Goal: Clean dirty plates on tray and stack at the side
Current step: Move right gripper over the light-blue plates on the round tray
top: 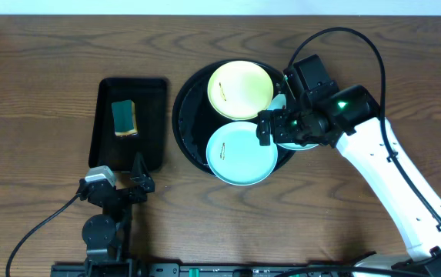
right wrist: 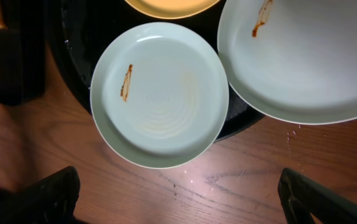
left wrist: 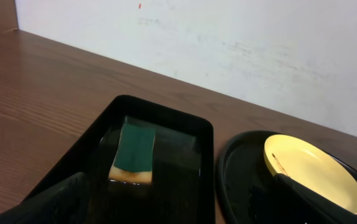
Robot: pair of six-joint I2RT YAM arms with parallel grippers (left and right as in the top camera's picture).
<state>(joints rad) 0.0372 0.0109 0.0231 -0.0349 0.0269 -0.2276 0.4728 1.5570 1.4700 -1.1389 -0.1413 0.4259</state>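
Above the large round glossy black tray (top: 189, 127), the right claw (right wrist: 178, 194) hangs wide open and empty, and a careless descent could tip the overhanging pale mint-blue plastic plate (right wrist: 159, 93) off.

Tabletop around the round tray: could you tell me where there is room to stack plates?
Bare wood lies in front of the round tray and left of the rectangular tray. The gap between the trays is narrow; the right end effector crowds the round tray's right rim.
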